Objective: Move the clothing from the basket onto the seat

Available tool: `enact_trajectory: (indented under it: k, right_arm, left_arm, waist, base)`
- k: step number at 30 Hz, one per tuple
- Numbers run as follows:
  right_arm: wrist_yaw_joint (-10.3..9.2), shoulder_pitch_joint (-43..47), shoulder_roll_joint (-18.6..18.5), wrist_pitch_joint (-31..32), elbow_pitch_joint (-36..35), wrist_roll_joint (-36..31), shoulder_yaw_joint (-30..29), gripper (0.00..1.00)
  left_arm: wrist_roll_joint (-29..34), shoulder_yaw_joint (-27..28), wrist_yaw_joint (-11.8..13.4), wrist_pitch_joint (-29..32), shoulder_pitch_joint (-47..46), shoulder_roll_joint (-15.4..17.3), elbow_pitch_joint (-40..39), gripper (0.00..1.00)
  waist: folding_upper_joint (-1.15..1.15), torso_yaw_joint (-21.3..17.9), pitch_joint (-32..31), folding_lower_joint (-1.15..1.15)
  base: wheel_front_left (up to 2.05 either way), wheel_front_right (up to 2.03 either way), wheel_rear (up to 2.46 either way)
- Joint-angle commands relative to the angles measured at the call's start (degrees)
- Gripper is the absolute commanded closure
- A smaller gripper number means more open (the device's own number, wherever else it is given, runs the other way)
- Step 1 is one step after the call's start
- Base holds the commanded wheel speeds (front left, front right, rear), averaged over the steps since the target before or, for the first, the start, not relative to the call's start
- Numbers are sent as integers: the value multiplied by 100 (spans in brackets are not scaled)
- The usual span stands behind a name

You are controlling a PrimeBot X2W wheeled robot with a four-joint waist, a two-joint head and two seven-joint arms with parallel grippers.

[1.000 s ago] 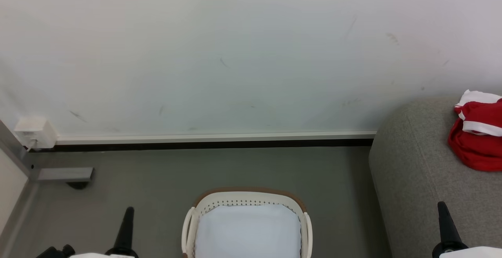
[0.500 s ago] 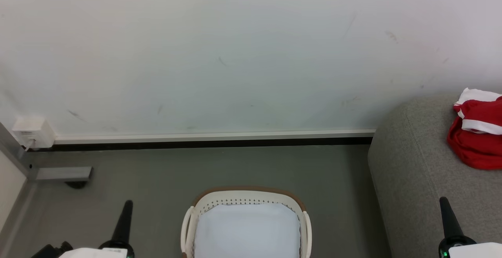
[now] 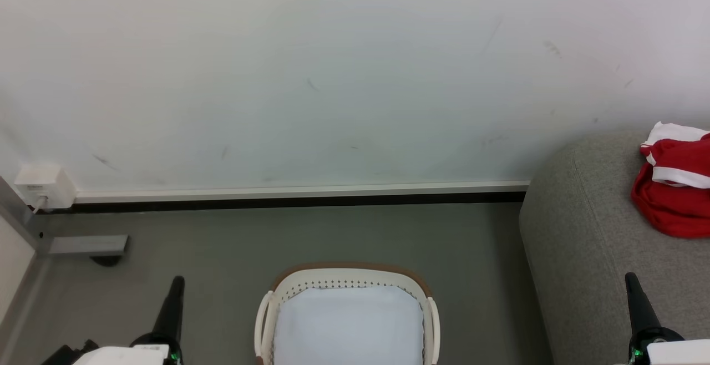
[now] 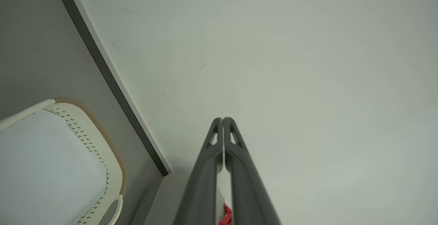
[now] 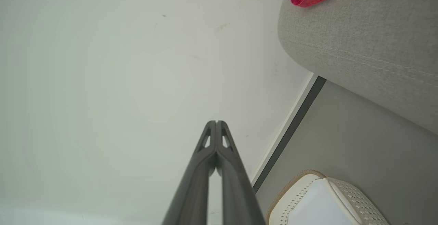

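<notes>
**Basket on the floor, clothing on the seat, both my grippers closed**

Head view. The basket (image 3: 349,269) stands on the grey floor (image 3: 233,243) between my two arms, near the wall (image 3: 333,76). Its white bottom shows across the whole visible interior, and its near part is cut off by the lower edge of the view. The clothing (image 3: 674,209), a red heap with white trim, lies on the seat (image 3: 588,243) at the right edge of the view. My left gripper (image 3: 177,282) points up at the lower left, over the floor. It is well apart from the clothing, with the basket between the two. My right gripper (image 3: 629,277) points up at the lower right, in front of the seat. It is nearer the clothing but clear of it.

Wrist views. Each gripper's two dark fingers are pressed together tip to tip and aimed at the pale wall.
</notes>
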Motion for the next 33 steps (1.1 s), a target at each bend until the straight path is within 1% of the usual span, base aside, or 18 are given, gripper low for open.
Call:
enact_trajectory:
  k: [1, 27, 30, 33]
  right_arm:
    - [-9, -109, -62, 32, -44, 162, -22, 100]
    - [-12, -184, -69, 310, -127, 1203, -114, 100]
    - [-12, -196, -69, 327, -135, 1298, -124, 100]
    - [-12, -195, -68, 324, -131, 1267, -121, 100]
  left_arm:
    - [-150, 35, 4, 38, -96, 10, -37, 100]
    - [-1116, 168, 5, 312, -211, -27, -65, 100]
    - [-1245, 184, 5, 342, -223, -31, -67, 100]
    - [-1222, 180, 5, 339, -220, -30, -66, 100]
  waist:
    - [0, -2, 3, 0]
    - [0, -39, 52, 0]
    - [0, -43, 57, 0]
    - [0, -43, 57, 0]
  base:
    - [0, 0, 0]
    - [0, 0, 0]
    - [0, 0, 0]
    - [0, 0, 0]
